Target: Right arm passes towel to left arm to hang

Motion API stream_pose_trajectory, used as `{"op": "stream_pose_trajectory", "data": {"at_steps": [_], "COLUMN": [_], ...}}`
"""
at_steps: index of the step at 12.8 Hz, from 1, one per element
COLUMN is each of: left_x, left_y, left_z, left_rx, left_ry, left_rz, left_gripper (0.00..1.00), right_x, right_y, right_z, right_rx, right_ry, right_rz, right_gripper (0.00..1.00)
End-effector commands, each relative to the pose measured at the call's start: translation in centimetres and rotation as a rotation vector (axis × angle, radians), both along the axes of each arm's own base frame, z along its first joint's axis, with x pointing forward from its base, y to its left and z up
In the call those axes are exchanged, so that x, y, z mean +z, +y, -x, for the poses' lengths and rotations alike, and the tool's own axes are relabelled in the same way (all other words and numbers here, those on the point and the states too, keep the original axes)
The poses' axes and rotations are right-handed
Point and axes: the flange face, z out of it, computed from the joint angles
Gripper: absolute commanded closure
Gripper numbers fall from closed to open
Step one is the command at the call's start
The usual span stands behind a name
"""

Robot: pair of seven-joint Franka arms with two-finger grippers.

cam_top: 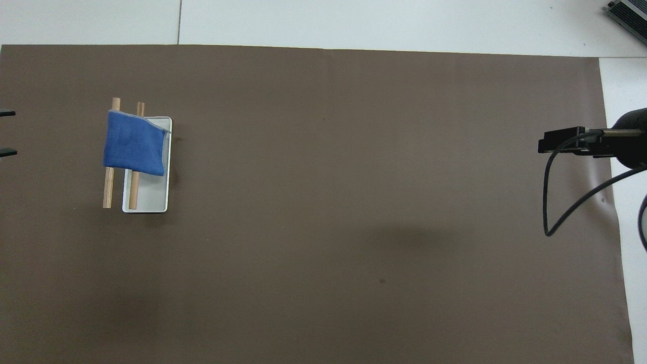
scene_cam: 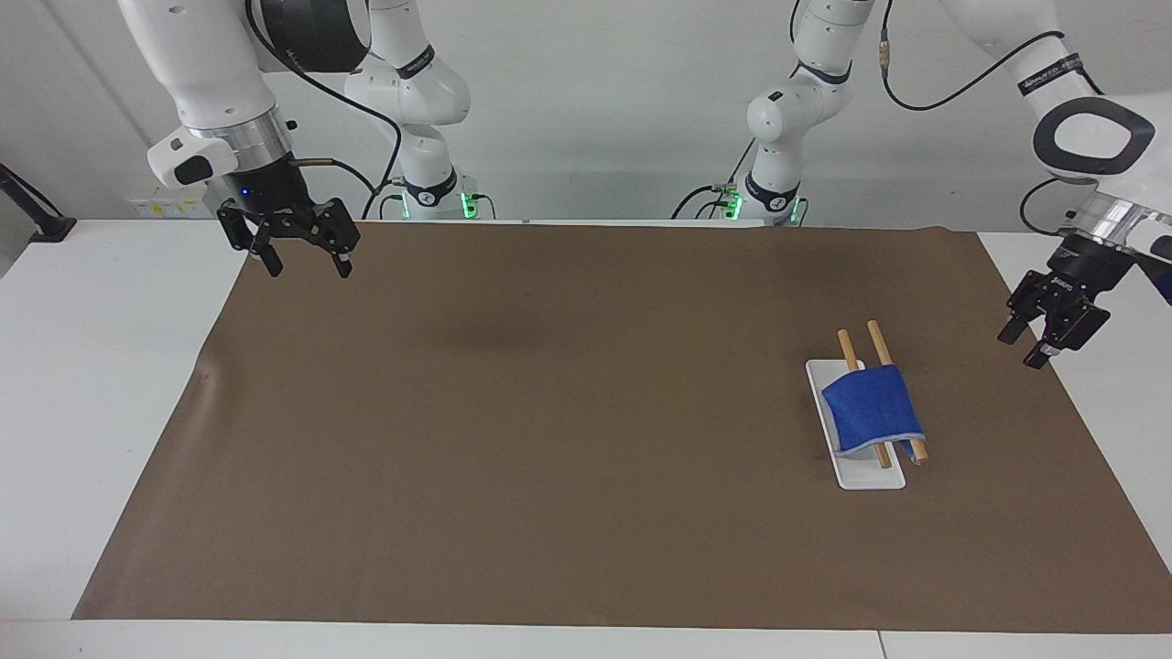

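- Your left pincer (scene_cam: 1047,338) hangs spread and empty over the desk's edge at the left arm's end.
- Your right pincer (scene_cam: 296,247) hangs spread, empty.
- The towel (scene_cam: 870,406) drapes over two wooden rods (scene_cam: 877,342): hanging looks complete.

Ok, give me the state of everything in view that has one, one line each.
towel: draped over both rods, held by nothing.
wooden rods: side by side above the white base, towel across them.
white base: flat on the brown mat.
left gripper: open, empty, over the mat's edge.
right gripper: open, empty, near the mat's edge.
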Motion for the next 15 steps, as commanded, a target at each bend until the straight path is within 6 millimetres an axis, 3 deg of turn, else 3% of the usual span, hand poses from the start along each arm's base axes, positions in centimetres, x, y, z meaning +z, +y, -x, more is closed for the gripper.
{"op": "stream_pose_trajectory", "data": {"at_steps": [1, 3, 6, 8, 11, 15], "left_x": [6.0, 8.4, 9.2, 9.1, 8.9, 8.7], "left_y": [-5.3, -10.0, -18.8, -22.2, -21.9, -19.3], "left_z": [-1.1, -0.6, 0.7, 1.5, 2.7, 2.3], "left_rx": [-0.203, -0.338, -0.507, -0.606, -0.969, -0.963], "left_ry": [0.059, 0.127, 0.159, 0.181, 0.217, 0.187], "left_rz": [-0.148, -0.262, -0.399, -0.452, -0.551, -0.550], "left_gripper": [0.23, 0.22, 0.23, 0.28, 0.30, 0.29], "right_x": [2.0, 2.9, 3.5, 3.3, 3.1, 2.2], "right_y": [-0.8, -1.1, -1.0, -0.4, -0.4, -0.6], "right_z": [0.3, 0.6, 0.6, 0.7, 1.2, 2.2], "right_rx": [-0.010, -0.017, -0.053, -0.078, -0.076, -0.076], "right_ry": [0.018, 0.032, 0.021, 0.030, 0.053, 0.102], "right_rz": [0.020, 0.031, 0.089, 0.081, 0.067, -0.001], "right_gripper": [0.00, 0.00, 0.00, 0.00, 0.00, 0.00]}}
